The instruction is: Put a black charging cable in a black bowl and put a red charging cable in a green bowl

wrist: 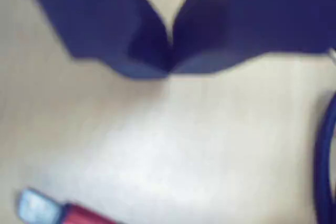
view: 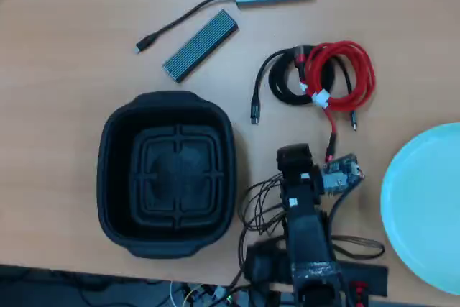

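We see the table [view: 65, 48] carrying everything, and on it the black bowl [view: 169, 174] sits empty, left of the arm in the overhead view, while the green bowl [view: 424, 206] lies empty at the right edge, partly cut off. Neither cable is placed yet, so we judge the task to be at its very first step: reaching for a cable. The red charging cable [view: 345, 73] lies coiled above the arm, its loop overlapping the black charging cable [view: 287, 80] just to its left; the red one's loose tail runs down toward the arm, ending in a plug near the gripper [view: 295, 154], and the black one's tail also hangs downward to a plug. In the wrist view the fingers [wrist: 199, 35] meet at their tips with nothing between them, so we read them as closed and empty above bare table. The next move calls for opening them and advancing to one coil, separating it from the other.
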